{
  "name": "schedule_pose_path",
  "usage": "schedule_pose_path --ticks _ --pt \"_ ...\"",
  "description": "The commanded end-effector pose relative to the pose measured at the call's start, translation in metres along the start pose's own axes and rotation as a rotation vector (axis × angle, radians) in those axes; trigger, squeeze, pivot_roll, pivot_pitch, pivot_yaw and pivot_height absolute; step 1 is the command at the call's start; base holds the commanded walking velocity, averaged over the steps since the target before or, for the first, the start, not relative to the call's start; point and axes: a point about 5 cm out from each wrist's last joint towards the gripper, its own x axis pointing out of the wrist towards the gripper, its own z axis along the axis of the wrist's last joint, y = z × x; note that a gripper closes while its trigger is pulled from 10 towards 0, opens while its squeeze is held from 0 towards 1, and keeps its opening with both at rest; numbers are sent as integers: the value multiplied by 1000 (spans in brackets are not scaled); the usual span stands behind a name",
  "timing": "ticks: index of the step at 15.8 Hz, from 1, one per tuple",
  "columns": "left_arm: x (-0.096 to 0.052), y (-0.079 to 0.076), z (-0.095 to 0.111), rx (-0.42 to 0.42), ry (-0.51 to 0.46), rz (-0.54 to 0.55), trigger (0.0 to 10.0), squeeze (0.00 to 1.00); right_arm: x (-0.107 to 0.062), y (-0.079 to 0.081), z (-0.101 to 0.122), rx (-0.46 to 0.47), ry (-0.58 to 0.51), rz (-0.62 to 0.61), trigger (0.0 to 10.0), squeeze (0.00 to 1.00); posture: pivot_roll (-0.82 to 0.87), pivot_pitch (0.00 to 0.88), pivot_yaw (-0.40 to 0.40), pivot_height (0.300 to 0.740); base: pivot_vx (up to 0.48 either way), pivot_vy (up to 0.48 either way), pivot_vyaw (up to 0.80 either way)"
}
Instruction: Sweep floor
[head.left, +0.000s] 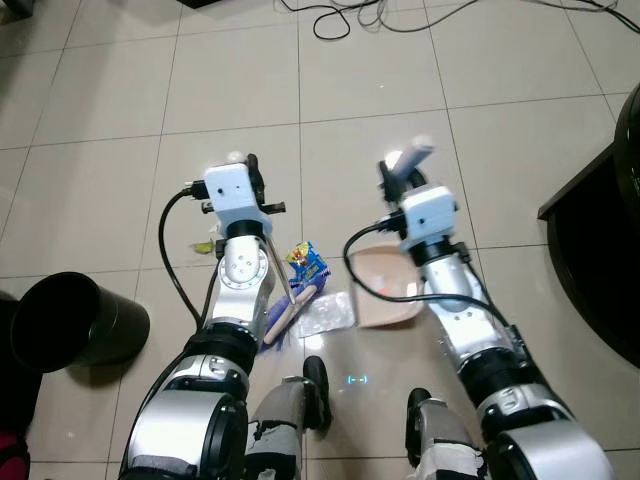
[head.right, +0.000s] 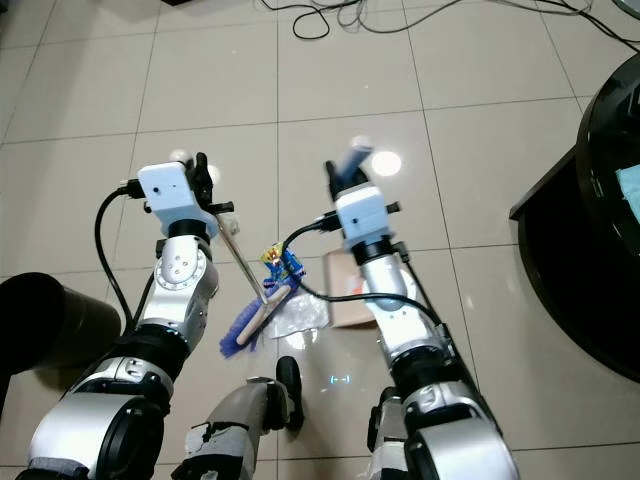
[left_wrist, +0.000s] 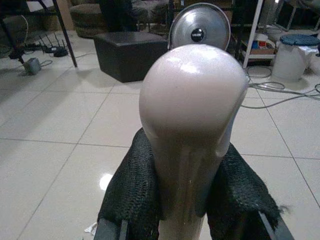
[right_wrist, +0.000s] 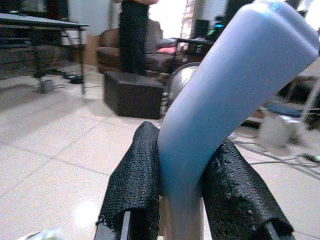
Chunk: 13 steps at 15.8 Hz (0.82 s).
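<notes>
The robot is standing over a small pile of litter and working it toward the dustpan. The left gripper is clamping the pale handle of a brush, with both black fingers pressed against the handle's sides. The brush's purple bristles are resting on the floor just beside the litter. The right gripper is closed likewise on the blue handle of the dustpan, which is sitting on the tiles with its open edge facing the litter.

The litter consists of a colourful wrapper, a clear plastic bag and a yellow-green scrap off to the left. The wrapper and the bag are lying between the bristles and the dustpan, with the bag touching or just beside the pan's edge.

The step in hand appears to be a gathering stroke. The next move likely calls for drawing the bristles across toward the pan while keeping the pan's lip flat on the tiles, so the light plastic does not slide under it.

The floor is glossy, pale square tile, reflecting ceiling light. A black bin is standing near the robot's left side. Cables are trailing across the tiles ahead, and dark furniture is bordering the right.
</notes>
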Motion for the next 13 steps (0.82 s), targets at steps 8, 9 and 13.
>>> schedule_pose_path --ticks 8,9,13 --pt "-9 -24 -15 -199 154 106 10000 0 -25 6 -25 8 151 32 10000 0 154 366 152 740 0 0 0" --pt "-6 -34 -7 -280 158 131 10000 0 -25 3 -26 11 162 8 10000 0 154 365 152 740 0 0 0" --pt "-8 -68 12 -438 161 94 10000 0 -22 -2 -26 24 174 -34 10000 0 149 353 155 740 0 0 0"
